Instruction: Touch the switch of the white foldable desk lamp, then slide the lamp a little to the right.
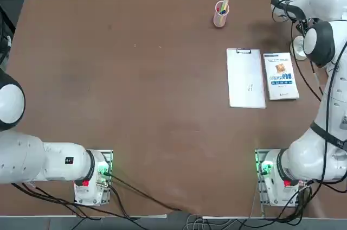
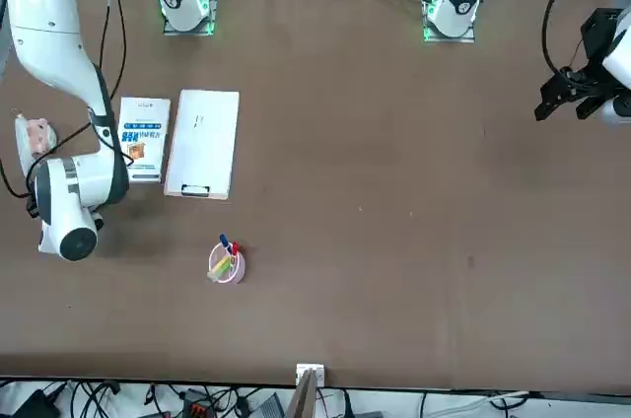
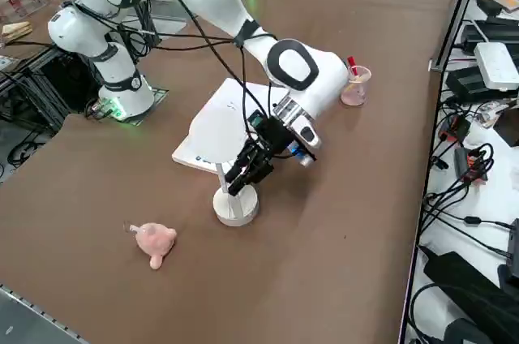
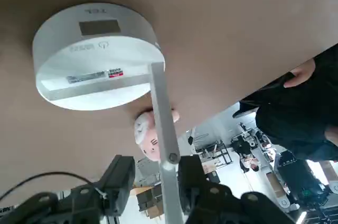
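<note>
The white foldable desk lamp stands near the table's right edge, its round disc base (image 3: 235,204) (image 4: 95,55) flat on the brown tabletop. A power symbol marks the top of the disc and a grey panel its side. The lamp's thin arm (image 4: 161,123) rises from the disc and runs between the fingers of my right gripper (image 3: 243,172) (image 4: 156,174). The gripper is open: one finger (image 4: 122,179) stands clear of the arm, the other finger (image 4: 191,174) is close beside it. In the top view only a slice of the base (image 1: 297,51) shows behind my right arm.
A pink plush toy (image 3: 154,242) lies on the table just beyond the lamp. A white clipboard (image 1: 245,78) and a blue-and-white booklet (image 1: 280,75) lie just left of the lamp. A pink pen cup (image 1: 220,13) stands farther back. A person in dark clothing (image 4: 296,118) is beside the table.
</note>
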Motion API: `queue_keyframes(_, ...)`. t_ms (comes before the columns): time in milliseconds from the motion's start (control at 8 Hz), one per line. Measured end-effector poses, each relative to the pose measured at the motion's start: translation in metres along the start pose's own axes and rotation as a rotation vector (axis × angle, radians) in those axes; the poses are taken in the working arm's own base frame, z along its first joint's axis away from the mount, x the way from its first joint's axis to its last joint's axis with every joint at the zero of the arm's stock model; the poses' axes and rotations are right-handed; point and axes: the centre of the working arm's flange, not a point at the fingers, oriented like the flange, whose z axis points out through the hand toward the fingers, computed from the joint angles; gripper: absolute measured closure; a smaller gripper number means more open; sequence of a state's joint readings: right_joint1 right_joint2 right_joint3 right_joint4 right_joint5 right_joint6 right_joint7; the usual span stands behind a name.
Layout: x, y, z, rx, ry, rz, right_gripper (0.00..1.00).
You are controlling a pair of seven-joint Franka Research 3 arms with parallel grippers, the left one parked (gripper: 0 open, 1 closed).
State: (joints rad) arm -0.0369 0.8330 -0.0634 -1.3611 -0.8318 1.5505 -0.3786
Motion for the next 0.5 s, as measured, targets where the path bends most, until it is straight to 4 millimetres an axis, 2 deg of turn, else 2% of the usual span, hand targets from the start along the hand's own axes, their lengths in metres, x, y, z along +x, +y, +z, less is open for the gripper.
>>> queue_keyframes(125, 0.002, -0.003, -0.005, -0.007, 0.004, 0.008, 0.46)
queue_keyframes(250, 0.004, -0.006, -0.012, -0.018, 0.012, 0.013, 0.4)
queue_keyframes(500, 0.007, -0.011, -0.035, -0.051, 0.043, 0.013, 0.34)
